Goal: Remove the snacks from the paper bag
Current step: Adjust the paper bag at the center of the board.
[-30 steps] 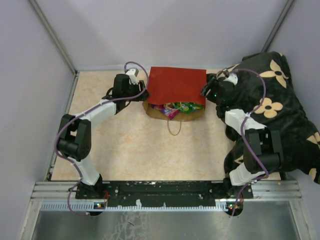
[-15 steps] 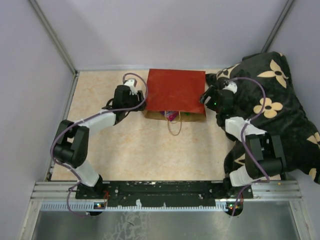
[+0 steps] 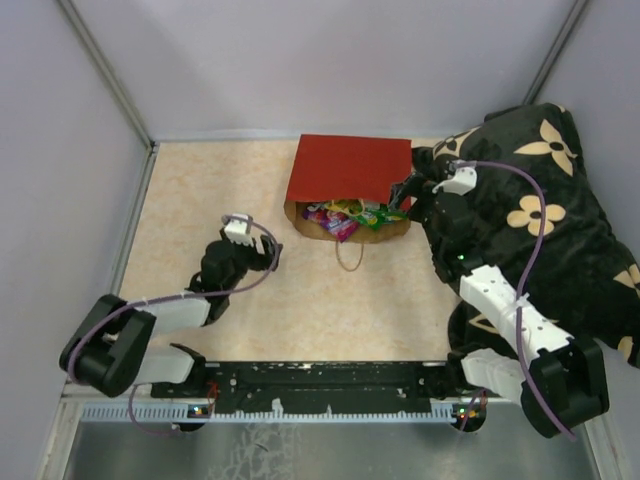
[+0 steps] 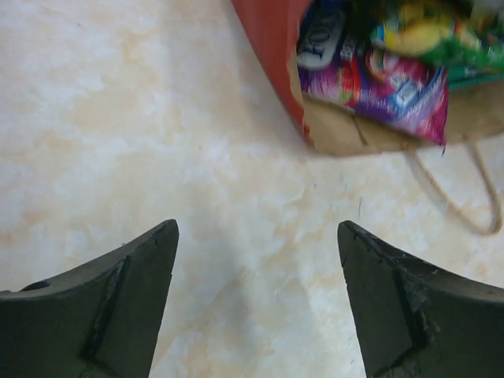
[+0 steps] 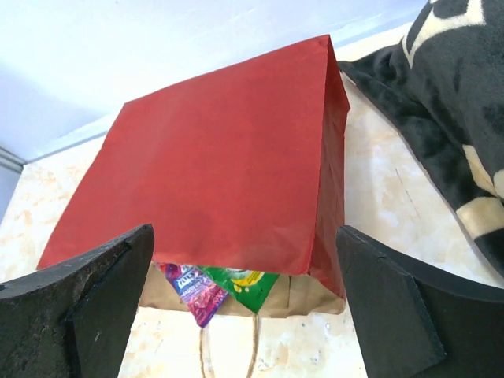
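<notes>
The red paper bag [image 3: 350, 170] lies on its side on the table, its brown mouth facing the near edge. Purple and green snacks [image 3: 345, 213] poke out of the mouth. My left gripper [image 3: 258, 256] is open above bare table, well short of the bag's left corner [image 4: 272, 47]; a purple packet [image 4: 378, 83] shows there. My right gripper [image 3: 405, 192] is open at the bag's right edge. In its wrist view the wide jaws frame the red bag [image 5: 228, 150], with a purple packet [image 5: 197, 293] and a green packet [image 5: 246, 285] at the mouth.
A black flowered cushion [image 3: 545, 205] fills the right side, under and behind my right arm. The bag's twine handle [image 3: 348, 255] lies on the table in front of the mouth. Grey walls close in the table at back and sides.
My left gripper has let go of the bag's left side, pulled back toward the near left and opened. My right gripper has opened wide. The bag's mouth gapes and shows more packets.
</notes>
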{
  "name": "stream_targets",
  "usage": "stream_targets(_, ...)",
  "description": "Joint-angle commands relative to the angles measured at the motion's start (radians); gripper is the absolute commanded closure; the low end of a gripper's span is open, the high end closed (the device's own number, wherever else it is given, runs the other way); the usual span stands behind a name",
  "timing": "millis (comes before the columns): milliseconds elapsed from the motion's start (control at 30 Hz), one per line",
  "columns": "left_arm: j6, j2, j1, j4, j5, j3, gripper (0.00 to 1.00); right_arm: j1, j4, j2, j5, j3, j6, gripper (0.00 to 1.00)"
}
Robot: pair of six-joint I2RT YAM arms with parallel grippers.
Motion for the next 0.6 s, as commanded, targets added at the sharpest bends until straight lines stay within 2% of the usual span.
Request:
stream_targets(0,0.124,0.104,-0.039,0.519,0.026,-0.125,0.11,0.027,-0.036,-0.029,0.083,0.002,-0.041,0.01)
stream_targets(33,0.138,0.128,-0.047,0.565,0.031,-0.131,0.04,0.032,-0.043,-0.034,0.083,0.002,-0.040,0.01)
stream_targets(67,0.145,0.153,-0.053,0.600,0.034,-0.130,0.03,0.036,-0.047,-0.039,0.085,0.002,-0.039,0.01)
stream_targets(167,0.148,0.219,-0.063,0.695,0.072,-0.107,0.02,0.042,-0.068,-0.057,0.090,0.003,-0.045,0.01)
stream_targets(267,0.130,0.271,-0.067,0.724,0.096,-0.052,0.02,0.044,-0.089,-0.075,0.102,0.005,-0.056,0.01)
stream_targets(433,0.135,0.358,-0.076,0.617,0.021,0.080,0.02,0.044,-0.114,-0.102,0.118,-0.001,-0.070,0.01)
stream_targets(567,0.136,0.403,-0.085,0.472,-0.092,0.179,0.02,0.044,-0.115,-0.127,0.130,-0.010,-0.075,0.01)
